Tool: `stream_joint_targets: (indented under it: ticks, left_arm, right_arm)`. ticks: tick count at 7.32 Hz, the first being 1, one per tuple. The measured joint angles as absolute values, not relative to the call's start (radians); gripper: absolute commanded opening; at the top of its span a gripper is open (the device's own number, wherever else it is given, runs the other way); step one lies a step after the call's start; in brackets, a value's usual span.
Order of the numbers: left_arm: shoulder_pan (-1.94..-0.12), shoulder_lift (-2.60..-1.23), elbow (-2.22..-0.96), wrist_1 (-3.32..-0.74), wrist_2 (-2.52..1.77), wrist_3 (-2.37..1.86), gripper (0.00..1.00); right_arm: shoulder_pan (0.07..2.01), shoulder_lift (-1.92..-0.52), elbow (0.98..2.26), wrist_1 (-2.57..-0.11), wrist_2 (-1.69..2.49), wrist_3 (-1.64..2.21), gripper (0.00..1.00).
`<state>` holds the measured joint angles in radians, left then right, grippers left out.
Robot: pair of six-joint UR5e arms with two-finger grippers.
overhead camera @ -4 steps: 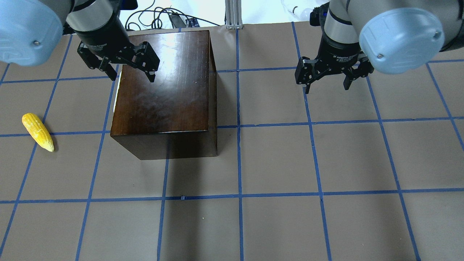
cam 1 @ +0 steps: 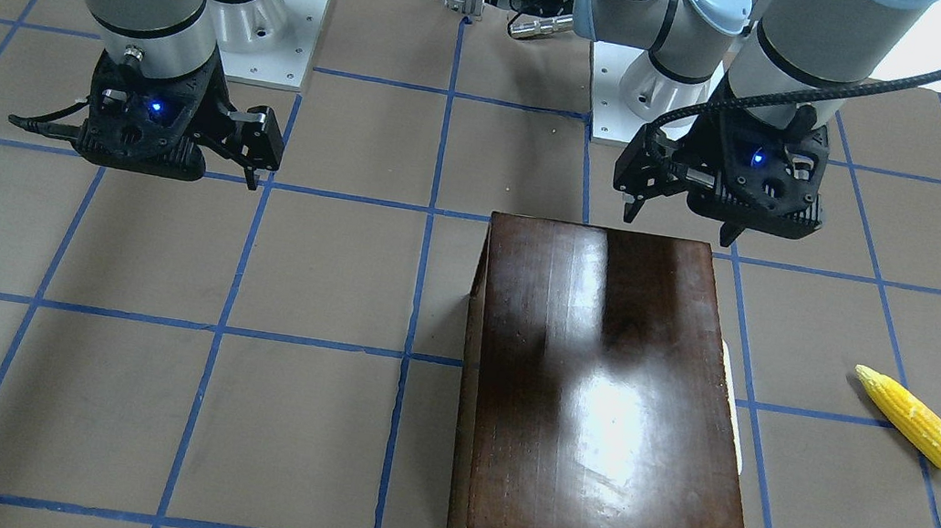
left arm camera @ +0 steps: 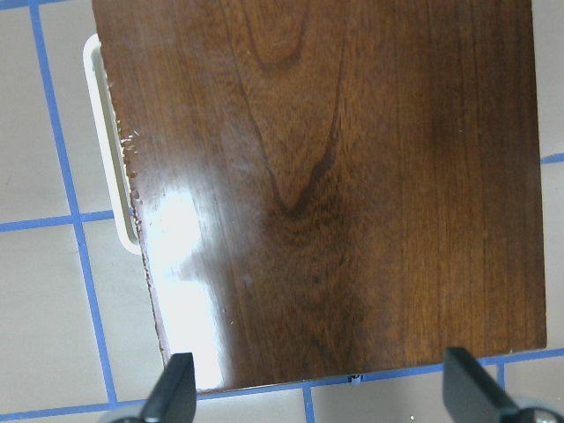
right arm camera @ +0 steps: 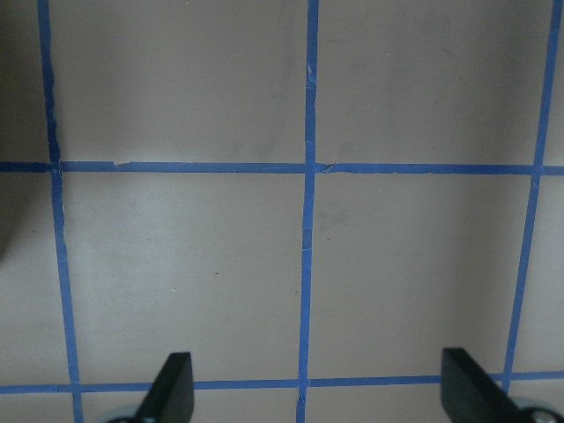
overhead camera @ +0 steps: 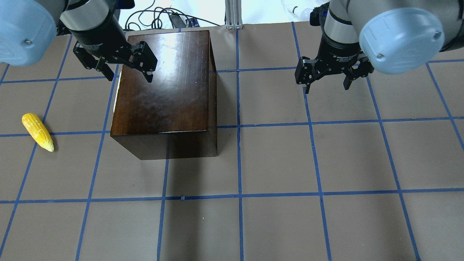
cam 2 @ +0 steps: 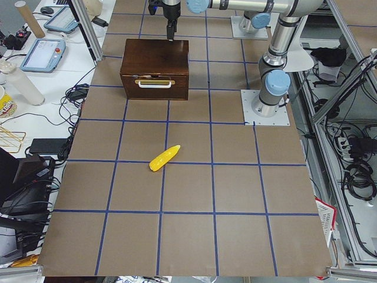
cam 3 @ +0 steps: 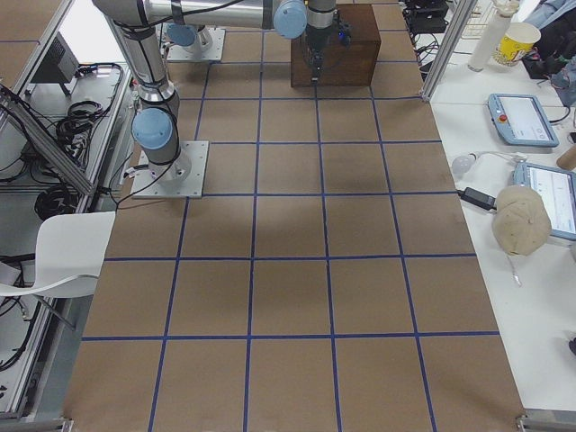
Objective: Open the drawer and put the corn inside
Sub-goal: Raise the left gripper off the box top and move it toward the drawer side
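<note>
The brown worktop [overhead camera: 275,163] is marked into squares with blue tape [overhead camera: 239,159], and cables and benches crowd its edges. On it we see a glossy dark wooden box [overhead camera: 163,90]. Its drawer [cam 2: 177,87] sits flush in the side that faces the robot's left, fully shut, with a pale handle [cam 2: 154,84] across the front.

The corn [overhead camera: 37,132] lies flat on the worktop, well apart from the box on that same handle side, with its body crossing a tape line. Nothing touches it.

The left claw [overhead camera: 129,78] hangs above one end of the box's top. Its fingers [left arm camera: 176,392] are spread wide, gripping nothing, and we see no contact with the wood.

The right claw [overhead camera: 326,87] hangs over bare worktop well away from the box. It is likewise spread wide and empty, with only tape lines beneath it in its wrist view.
</note>
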<state>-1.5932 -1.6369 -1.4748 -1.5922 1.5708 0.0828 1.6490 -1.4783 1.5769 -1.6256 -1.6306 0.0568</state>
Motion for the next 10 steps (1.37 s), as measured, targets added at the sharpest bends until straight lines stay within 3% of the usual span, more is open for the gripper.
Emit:
stream_joint_targets:
  ticks: [10]
  left_arm:
    - [-1.545, -1.614, -1.461, -1.677, 1.571, 0.083, 1.00]
  right_arm:
    - [1.649, -1.478, 1.577, -1.625, -1.631, 0.057, 1.00]
